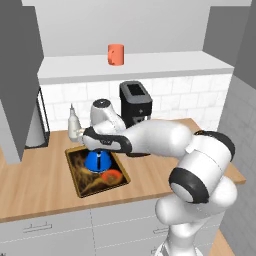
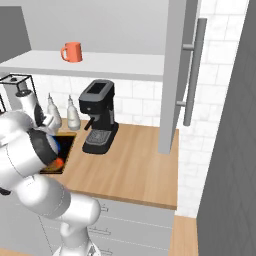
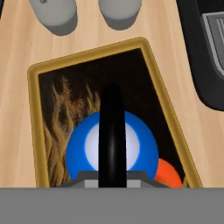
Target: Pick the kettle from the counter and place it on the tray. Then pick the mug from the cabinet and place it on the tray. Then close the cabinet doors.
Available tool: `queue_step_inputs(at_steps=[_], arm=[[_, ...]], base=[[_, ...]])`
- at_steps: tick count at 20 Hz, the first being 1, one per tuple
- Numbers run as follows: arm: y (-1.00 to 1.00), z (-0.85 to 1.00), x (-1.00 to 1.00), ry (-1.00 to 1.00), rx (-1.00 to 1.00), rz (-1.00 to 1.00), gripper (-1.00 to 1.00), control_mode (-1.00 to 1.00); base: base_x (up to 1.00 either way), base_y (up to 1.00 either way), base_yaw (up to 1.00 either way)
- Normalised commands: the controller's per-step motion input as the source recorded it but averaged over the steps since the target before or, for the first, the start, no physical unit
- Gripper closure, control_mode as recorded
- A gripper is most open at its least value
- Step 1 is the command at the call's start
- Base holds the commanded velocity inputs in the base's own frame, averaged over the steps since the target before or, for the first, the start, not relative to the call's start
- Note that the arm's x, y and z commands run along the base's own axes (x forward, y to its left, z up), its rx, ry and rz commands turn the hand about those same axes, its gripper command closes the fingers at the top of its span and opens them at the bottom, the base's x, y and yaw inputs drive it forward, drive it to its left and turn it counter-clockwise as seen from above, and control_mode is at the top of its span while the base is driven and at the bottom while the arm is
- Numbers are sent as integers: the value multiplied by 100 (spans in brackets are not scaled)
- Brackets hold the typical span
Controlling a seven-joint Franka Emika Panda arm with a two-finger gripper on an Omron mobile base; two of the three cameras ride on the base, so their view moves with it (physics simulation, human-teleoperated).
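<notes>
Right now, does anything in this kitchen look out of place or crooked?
Nothing stands out. The kettle is upright over the tray, the mug stands upright on the shelf, and nothing is spilled on the counter.

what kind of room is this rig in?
A rendered kitchen, by the look of it: a light-wood plank counter with grey drawer fronts under it, a black coffee machine against a white tiled wall, and an open light-grey wall cabinet whose white shelf carries an orange-red mug.
</notes>
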Motion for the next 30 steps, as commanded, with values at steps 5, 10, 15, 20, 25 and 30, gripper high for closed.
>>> queue_step_inputs(at_steps=[5,10,15,20,25,30], arm=[[11,0,39,0,0,-3,100,-100],[0,-2,22,-1,0,0,100,-100],[0,-10,6,-1,0,0,100,-100],[0,-21,0,-7,0,0,100,-100],[0,-17,0,-5,0,0,-100,-100],[0,-11,0,-1,0,0,-100,-100]], base=[[0,0,0],[0,0,0],[0,0,0],[0,0,0],[0,0,0],[0,0,0]])
